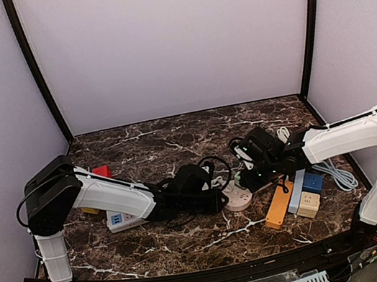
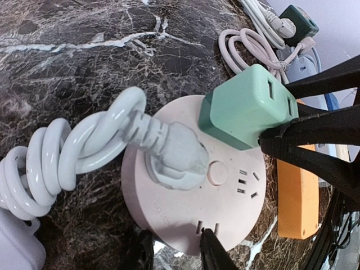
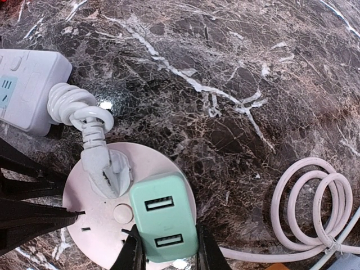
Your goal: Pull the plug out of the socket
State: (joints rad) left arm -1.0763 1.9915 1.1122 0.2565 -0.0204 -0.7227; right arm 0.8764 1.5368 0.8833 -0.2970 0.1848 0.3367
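Round, smooth pale-pink socket disc [image 3: 104, 239] lies flat on the dark veined marble bench [image 3: 236, 67]. Boxy matte mint-green plug [image 3: 163, 216] with two USB slots is seated in the socket disc, and the right gripper [image 3: 169, 256] is clamped on its sides. Glossy grey moulded plug [image 3: 104, 169] is seated beside it. Left gripper [image 2: 175, 241] sits narrowed at the disc rim; cannot tell if it has hold.

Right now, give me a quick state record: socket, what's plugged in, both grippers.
socket: round pink socket, flat on the marble table
plugged in: white plug with coiled cord; green adapter; both seated
right gripper: shut on green adapter, one finger on each side
left gripper: fingers at the socket's rim; open or shut unclear
task status: nothing pulled out yet
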